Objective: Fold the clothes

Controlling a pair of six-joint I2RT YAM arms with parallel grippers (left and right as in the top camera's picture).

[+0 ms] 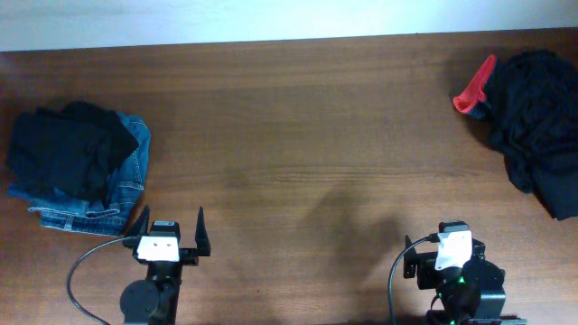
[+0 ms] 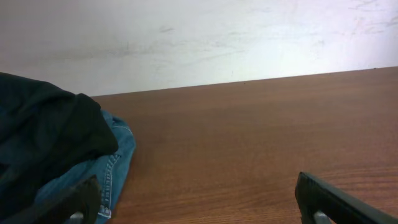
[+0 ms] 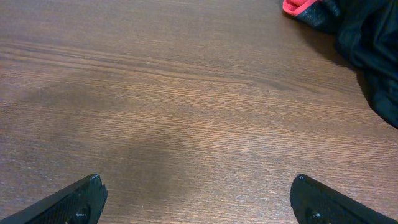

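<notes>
A stack of folded clothes lies at the table's left: black garments (image 1: 68, 149) on top of blue denim jeans (image 1: 126, 181). It also shows in the left wrist view, black fabric (image 2: 43, 137) over denim (image 2: 115, 165). A crumpled black pile (image 1: 537, 117) with a red-edged piece (image 1: 473, 90) lies at the far right, seen too in the right wrist view (image 3: 367, 31). My left gripper (image 1: 169, 221) is open and empty near the front edge, right of the stack. My right gripper (image 3: 196, 196) is open and empty over bare wood; in the overhead view only its wrist (image 1: 452, 248) and a finger show.
The brown wooden table (image 1: 298, 135) stretches between the two piles. A pale wall (image 2: 199, 37) runs behind the table's far edge. Black cables trail from both grippers at the front edge.
</notes>
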